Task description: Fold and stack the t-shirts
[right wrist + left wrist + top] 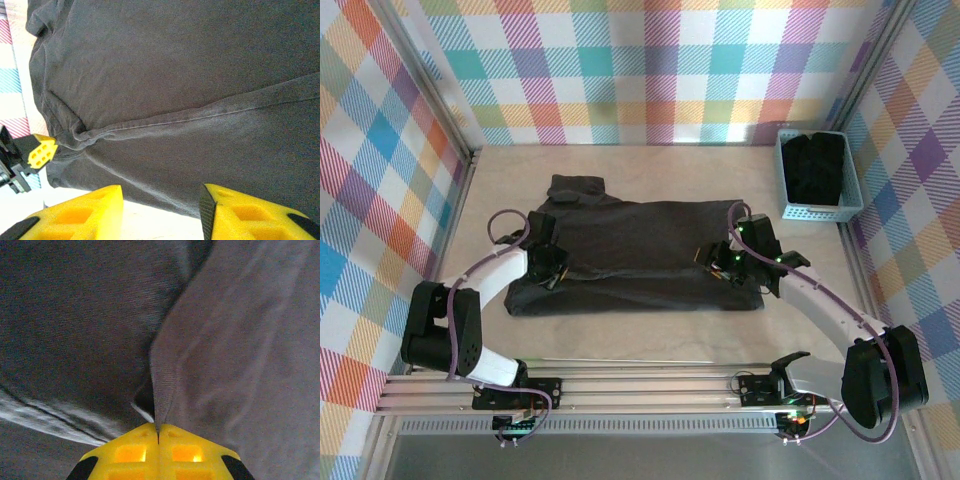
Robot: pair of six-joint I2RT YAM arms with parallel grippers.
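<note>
Where the left gripper (pixel 548 272) meets the left side of the spread t-shirt (pixel 630 250), its yellow fingers (pixel 130 452) are pressed together on a raised ridge of the charcoal fabric. The left wrist view shows that fold standing up out of the closed tips, with a paler hem edge trailing off to the left of it. The t-shirt itself lies flat across the middle of the beige table (pixel 650 330), one sleeve sticking out at its far left corner and a long seam running across the cloth in the right wrist view. Over the shirt's right side, close to its near edge, the right gripper (pixel 718 262) hovers with its two yellow fingers (pixel 85 215) partly open and nothing between them. Through that gap, the shirt's edge and a strip of bare table can be seen, and the left gripper's yellow tip (pixel 41 152) shows at the shirt's opposite side. Beyond the shirt's right edge and well apart from it, a light blue mesh basket (pixel 817 212) sits in the far right corner, holding dark garments (pixel 817 168).
</note>
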